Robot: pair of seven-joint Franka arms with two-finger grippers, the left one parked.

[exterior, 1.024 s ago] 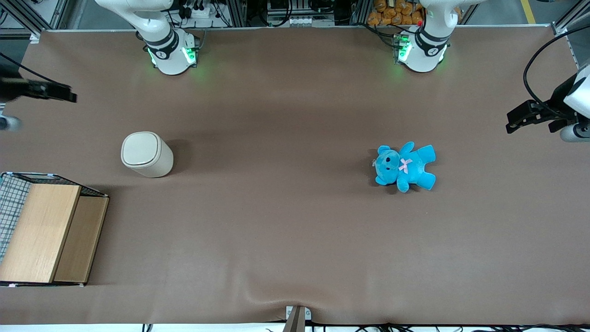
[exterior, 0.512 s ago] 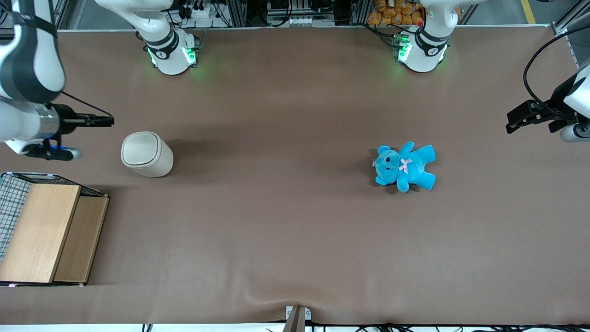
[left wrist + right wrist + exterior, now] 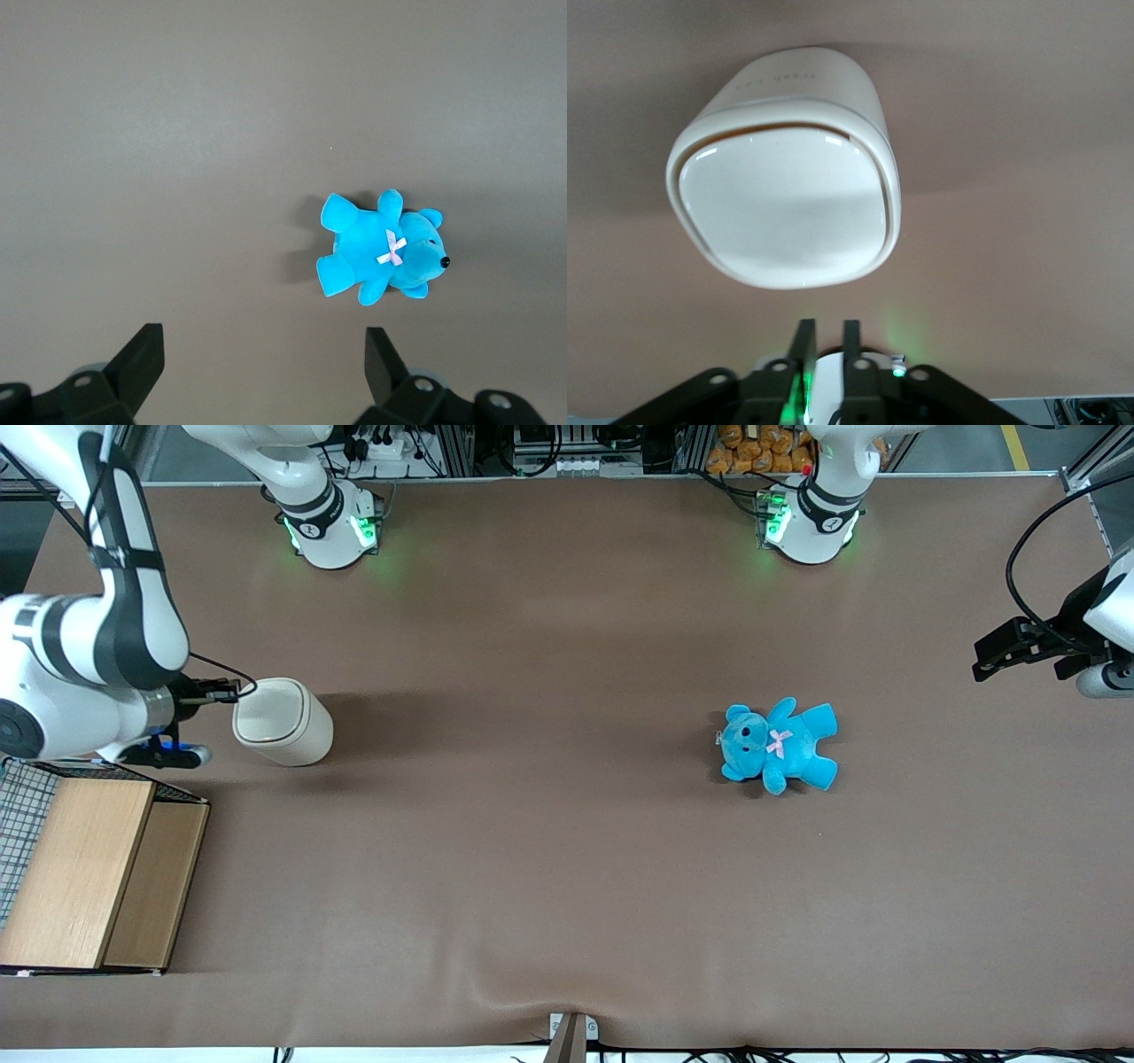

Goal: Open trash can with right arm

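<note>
The right arm (image 3: 97, 664) has swung in from the counter's (image 3: 567, 868) edge, and its claw (image 3: 226, 689) now sits just beside the rim of the trash can (image 3: 282, 722), fingers nearly together and holding nothing. The can stands near the wood-and-mesh box (image 3: 89, 868), lid (image 3: 784, 205) still down, so the opening push looks imminent.

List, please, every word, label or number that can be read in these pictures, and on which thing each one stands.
"trash can": faint raised letters on the side wall of the trash can, seen in the right wrist view.
Marks on the arm bases: too small to read.
No text on the teddy bear or the wooden box.
The gripper hangs beside the trash can's lid, its fingers nearly together.
</note>
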